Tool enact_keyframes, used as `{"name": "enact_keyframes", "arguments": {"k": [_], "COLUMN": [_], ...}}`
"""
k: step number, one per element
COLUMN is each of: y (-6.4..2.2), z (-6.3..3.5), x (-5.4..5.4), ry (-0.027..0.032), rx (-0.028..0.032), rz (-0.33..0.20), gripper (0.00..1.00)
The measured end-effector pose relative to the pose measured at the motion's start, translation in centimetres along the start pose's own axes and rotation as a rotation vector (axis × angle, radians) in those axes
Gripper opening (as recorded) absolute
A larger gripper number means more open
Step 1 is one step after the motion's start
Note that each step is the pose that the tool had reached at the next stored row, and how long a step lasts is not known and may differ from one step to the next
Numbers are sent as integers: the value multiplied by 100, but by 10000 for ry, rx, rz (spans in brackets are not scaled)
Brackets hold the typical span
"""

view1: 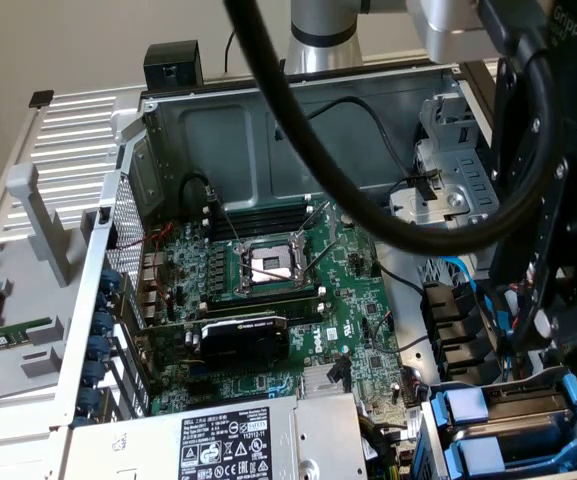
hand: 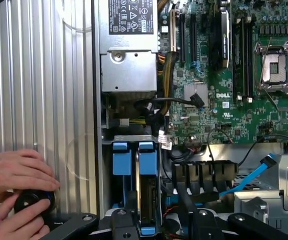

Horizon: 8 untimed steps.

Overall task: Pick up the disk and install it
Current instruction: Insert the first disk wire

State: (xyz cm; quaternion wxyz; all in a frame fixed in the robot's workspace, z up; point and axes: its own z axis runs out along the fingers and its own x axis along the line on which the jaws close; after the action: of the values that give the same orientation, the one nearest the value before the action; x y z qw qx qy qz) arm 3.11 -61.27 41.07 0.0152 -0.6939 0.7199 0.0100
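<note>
- One gripper [hand: 156, 209] hangs over the drive bay [hand: 134, 138]; whether it grips anything cannot be told.
- The disk [hand: 144, 195] stands on edge in that bay, at a corner of the case [view1: 168, 130], beside the power supply [hand: 128, 50].

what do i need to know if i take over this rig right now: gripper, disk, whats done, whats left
Gripper: down at the drive bay, right over the disk. Whether it grips cannot be told.
Disk: in its blue carrier, standing in the bay beside a second blue carrier.
Done: the disk is in a bay slot.
Left: full seating is hidden, so the install is unconfirmed.
Note: a person's hands are on the ribbed panel beside the case, around a black knob.
</note>
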Motion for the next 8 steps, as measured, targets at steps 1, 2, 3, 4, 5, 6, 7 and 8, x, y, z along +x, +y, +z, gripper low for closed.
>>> {"name": "enact_keyframes", "arguments": {"k": [1,2,3,4,5,6,7,8], "y": [-17,-34,-50,-69,-87,-107,-127,-149], "z": [1,2,3,4,5,7,8,9], "x": [-16,-32,-44,-55,-66,-76,-85,-95], "ry": [1,2,1,2,2,2,1,1], "rx": [0,0,1,1,1,1,1,1], "rz": [2,3,7,11,15,20,23,27], "gripper": [45,45,45,45,45,45,45,45]}}
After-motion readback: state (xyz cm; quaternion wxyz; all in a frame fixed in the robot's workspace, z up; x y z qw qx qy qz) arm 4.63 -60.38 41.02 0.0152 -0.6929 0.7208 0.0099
